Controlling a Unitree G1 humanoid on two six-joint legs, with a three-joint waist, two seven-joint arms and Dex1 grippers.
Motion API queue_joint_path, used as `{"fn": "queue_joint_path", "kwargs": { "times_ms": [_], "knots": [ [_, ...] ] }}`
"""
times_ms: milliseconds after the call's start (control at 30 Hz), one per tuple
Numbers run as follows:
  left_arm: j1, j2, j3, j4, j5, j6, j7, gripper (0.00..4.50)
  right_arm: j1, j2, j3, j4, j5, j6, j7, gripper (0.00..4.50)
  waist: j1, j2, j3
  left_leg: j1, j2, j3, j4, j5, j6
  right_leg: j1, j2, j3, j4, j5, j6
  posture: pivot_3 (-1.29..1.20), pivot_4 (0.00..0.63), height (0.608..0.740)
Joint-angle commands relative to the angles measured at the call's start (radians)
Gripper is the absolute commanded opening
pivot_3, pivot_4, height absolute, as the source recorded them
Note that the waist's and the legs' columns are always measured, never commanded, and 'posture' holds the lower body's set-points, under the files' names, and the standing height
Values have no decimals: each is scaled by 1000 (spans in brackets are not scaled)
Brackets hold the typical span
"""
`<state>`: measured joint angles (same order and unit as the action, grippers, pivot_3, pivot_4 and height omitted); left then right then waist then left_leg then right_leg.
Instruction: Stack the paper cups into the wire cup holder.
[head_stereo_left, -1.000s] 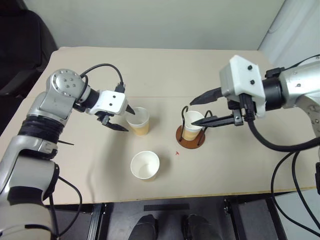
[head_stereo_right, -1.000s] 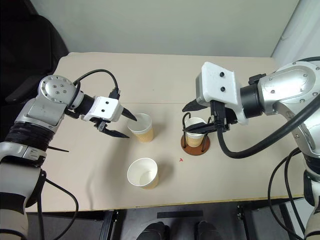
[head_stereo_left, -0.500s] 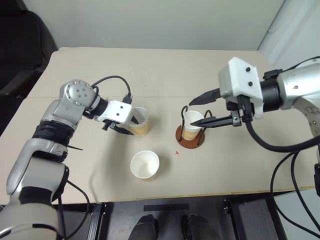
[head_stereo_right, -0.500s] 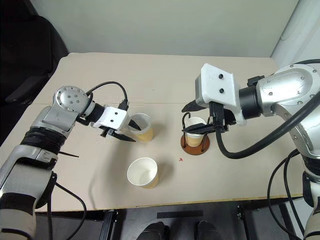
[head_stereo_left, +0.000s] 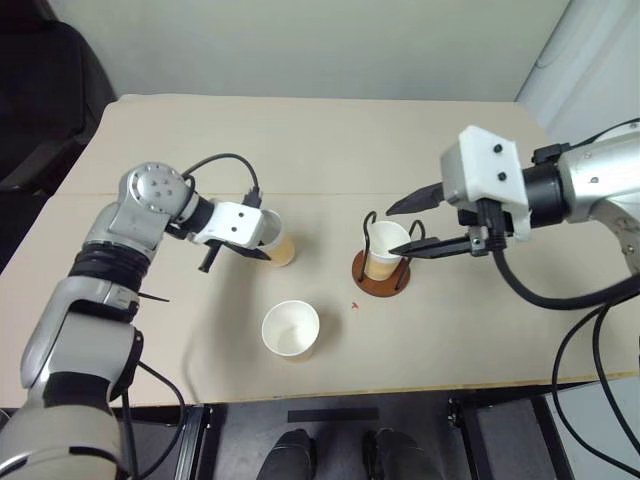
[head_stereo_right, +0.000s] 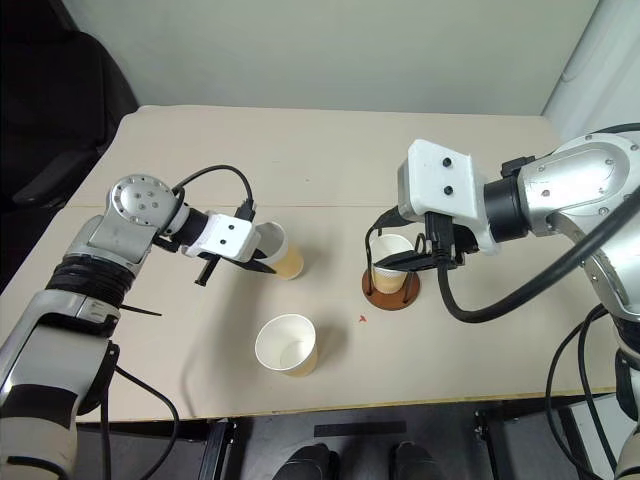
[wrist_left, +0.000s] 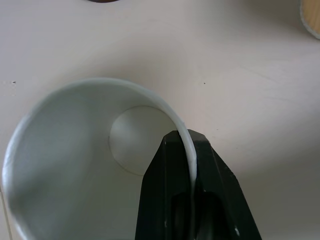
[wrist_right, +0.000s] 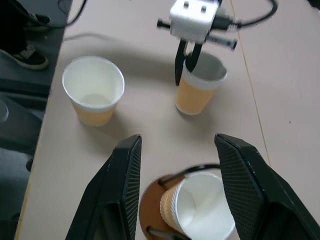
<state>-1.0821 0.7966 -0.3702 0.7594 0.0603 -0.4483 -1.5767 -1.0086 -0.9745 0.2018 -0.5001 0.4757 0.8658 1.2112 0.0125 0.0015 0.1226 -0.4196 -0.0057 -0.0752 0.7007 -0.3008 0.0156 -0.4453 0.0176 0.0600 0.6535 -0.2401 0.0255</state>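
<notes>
Beige table (head_stereo_left: 330, 130) carries three paper cups: one in the wire cup holder (head_stereo_left: 380, 275); one loose (head_stereo_left: 290, 330); one (head_stereo_left: 275, 240) clamped at its rim by the left hand (head_stereo_left: 250, 250); right hand (head_stereo_left: 420, 225) apart.

left gripper (head_stereo_left: 252, 243): jaws pinched together, angled down | right gripper (head_stereo_left: 412, 226): jaws spread, pointing left

The desk (head_stereo_left: 330, 140) is bare along its far half, open to passage. Between the gripped cup (head_stereo_left: 277, 240) and the wire cup holder (head_stereo_left: 381, 272) runs a free lane. The right tool (head_stereo_left: 417, 225) hangs over the holder with fingers apart, blocking access from above. A loose cup (head_stereo_left: 291, 330) stands near the front edge.
</notes>
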Motion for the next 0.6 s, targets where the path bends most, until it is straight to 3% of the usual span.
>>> {"fn": "queue_joint_path", "kwargs": {
  "times_ms": [33, 267, 600],
  "knots": [
    [-60, 18, 25, 4, -37, 26, -38, 16, 3, -35, 4, 18, -39, -50, 21, 2300, 1, 0, 0, 0, 0, 0, 0, 0, 0, 0, 0, 0, 0, 0, 0, 0, 150, 740],
    [-102, 124, -149, -157, -300, 254, -38, 16, 11, -76, 39, 76, -113, -137, 76, 2300, -2, 0, 0, 0, 0, 0, 0, 0, 0, -1, 0, 0, 6, 0, 0, 0, 150, 740],
    [-268, 96, -234, -252, -499, 355, -38, 16, 16, -84, 48, 109, -157, -165, 122, 2300, 4, 0, 0, 0, 0, 0, 2, 0, 0, 0, -1, 0, 4, 0, 0, 0, 150, 740]
  ]
}}
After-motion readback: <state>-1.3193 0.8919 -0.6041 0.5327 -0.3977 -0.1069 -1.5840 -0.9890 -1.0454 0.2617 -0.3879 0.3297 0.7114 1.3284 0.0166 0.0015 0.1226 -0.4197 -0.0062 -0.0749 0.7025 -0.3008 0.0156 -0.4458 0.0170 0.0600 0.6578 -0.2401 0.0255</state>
